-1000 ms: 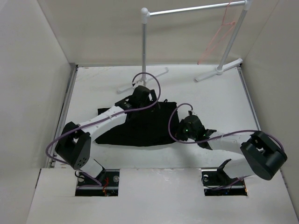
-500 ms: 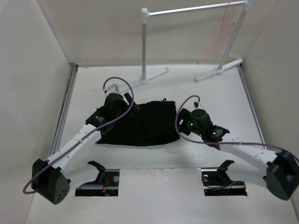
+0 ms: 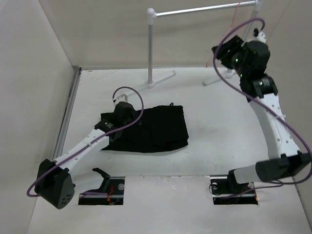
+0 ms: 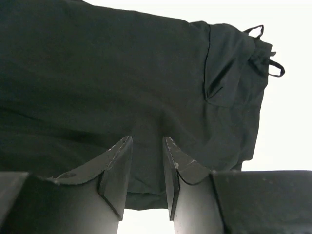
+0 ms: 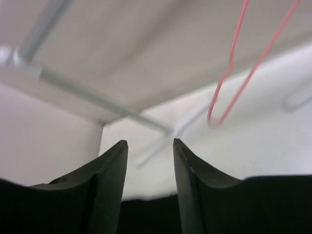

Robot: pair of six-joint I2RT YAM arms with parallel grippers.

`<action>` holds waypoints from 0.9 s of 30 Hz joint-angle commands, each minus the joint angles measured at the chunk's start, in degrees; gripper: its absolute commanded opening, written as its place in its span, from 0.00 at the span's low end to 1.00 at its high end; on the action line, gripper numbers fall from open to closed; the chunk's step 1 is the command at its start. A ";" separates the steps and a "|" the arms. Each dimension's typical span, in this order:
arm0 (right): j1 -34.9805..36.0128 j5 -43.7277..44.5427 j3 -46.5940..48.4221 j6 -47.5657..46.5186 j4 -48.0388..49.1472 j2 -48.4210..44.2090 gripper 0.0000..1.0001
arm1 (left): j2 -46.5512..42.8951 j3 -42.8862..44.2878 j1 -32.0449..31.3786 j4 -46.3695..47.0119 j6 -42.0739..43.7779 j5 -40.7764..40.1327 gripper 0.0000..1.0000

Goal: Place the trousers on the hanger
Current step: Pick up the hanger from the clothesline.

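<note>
The black trousers point(image 3: 156, 129) lie folded flat on the white table. My left gripper point(image 3: 126, 117) hovers over their middle. In the left wrist view its jaws point(image 4: 146, 141) stand narrow, above the body of the trousers point(image 4: 107, 78). They do not pinch the cloth. My right gripper point(image 3: 222, 52) is raised high at the right end of the rack, open and empty point(image 5: 150, 142). The thin pinkish-red hanger point(image 5: 211, 116) hangs just above and to the right of its fingers. In the top view the arm hides nearly all of the hanger.
The grey clothes rack point(image 3: 195, 9) stands at the back of the table, its white feet point(image 3: 156, 80) on the tabletop. Pale walls close in the left, right and back sides. A purple cable loops over each arm.
My right arm has left the trousers' right edge and swung up to the rack's right end, opening. The left gripper has moved somewhat left, still over the trousers' middle, and its jaws have narrowed.
</note>
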 commanded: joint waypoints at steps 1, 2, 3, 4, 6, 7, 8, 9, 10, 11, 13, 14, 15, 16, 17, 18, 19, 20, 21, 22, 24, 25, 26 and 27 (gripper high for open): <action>-5.81 -0.02 12.16 -5.23 -3.87 9.52 0.59 | -1.16 0.16 -1.55 1.95 0.82 -0.20 0.29; -6.96 -0.72 15.68 -5.49 -4.92 12.68 0.65 | -1.51 -0.10 -1.73 1.86 0.82 -0.37 0.30; -7.93 -0.99 19.02 -5.75 -5.80 15.59 0.68 | -1.95 -0.63 -1.99 1.78 0.65 -0.46 0.32; -8.72 -0.64 21.66 -5.67 -6.94 17.88 0.68 | -2.48 -1.07 -2.08 1.43 0.56 -0.64 0.33; -9.60 0.15 24.57 -5.75 -7.39 20.70 0.69 | -3.53 -1.95 -2.17 0.99 0.38 -0.73 0.35; -9.96 0.15 26.07 -5.67 -7.92 22.28 0.69 | -4.06 -2.30 -2.17 0.81 0.29 -0.64 0.35; -10.22 -0.46 27.21 -5.58 -8.01 23.43 0.68 | -4.32 -2.56 -2.08 0.64 0.21 -0.38 0.36; -10.40 -1.25 27.83 -5.75 -7.49 24.40 0.69 | -4.50 -2.65 -2.08 0.37 0.12 -0.20 0.36; -10.49 -2.21 28.80 -5.75 -7.05 25.62 0.68 | -4.59 -2.74 -2.08 0.20 0.12 -0.20 0.37; -10.66 -3.70 29.76 -5.75 -6.61 26.85 0.66 | -4.59 -2.74 -2.26 0.11 0.12 -0.20 0.37; -11.10 -6.25 31.44 -5.14 -6.34 29.05 0.63 | -4.15 -2.74 -2.35 0.11 -0.06 -0.11 0.37; -11.19 -6.96 31.97 -4.97 -6.17 29.93 0.62 | -3.98 -2.74 -2.52 0.11 -0.23 -0.11 0.37; -11.28 -7.58 32.23 -4.88 -5.90 30.47 0.61 | -3.80 -2.74 -2.70 0.11 -0.50 -0.11 0.37; -11.37 -8.10 32.32 -4.79 -5.29 30.99 0.58 | -3.54 -2.74 -2.87 0.28 -0.85 -0.11 0.37; -11.45 -8.54 32.32 -4.61 -4.50 31.26 0.54 | -3.45 -2.74 -3.05 0.28 -0.94 -0.11 0.38; -11.46 -9.16 32.32 -4.26 -3.71 31.52 0.50 | -3.36 -2.83 -3.31 0.28 -1.20 -0.20 0.38; -11.46 -10.12 32.32 -4.00 -2.83 31.61 0.47 | -3.19 -2.92 -3.49 0.37 -1.46 -0.37 0.38; -11.46 -11.09 32.32 -3.65 -1.78 31.87 0.42 | -3.10 -3.09 -3.49 0.37 -1.55 -0.38 0.38; -11.46 -11.45 32.41 -3.38 -1.42 32.05 0.37 | -3.10 -3.18 -3.58 0.37 -1.73 -0.38 0.38; -11.63 -11.80 32.59 -2.86 -1.07 32.14 0.31 | -3.01 -3.18 -3.58 0.37 -1.82 -0.38 0.38; -11.81 -12.32 32.50 -2.24 -0.63 31.79 0.21 | -3.09 -3.18 -3.66 0.46 -1.99 -0.46 0.38; -11.89 -12.85 32.41 -2.06 -0.10 31.27 0.18 | -3.18 -3.18 -3.66 0.54 -1.99 -0.46 0.38; -11.89 -13.03 31.89 -2.06 1.03 30.48 0.16 | -3.27 -3.09 -3.58 0.63 -2.08 -0.46 0.38; -11.89 -13.21 31.45 -2.06 2.00 29.77 0.14 | -3.27 -3.01 -3.49 0.63 -2.08 -0.38 0.39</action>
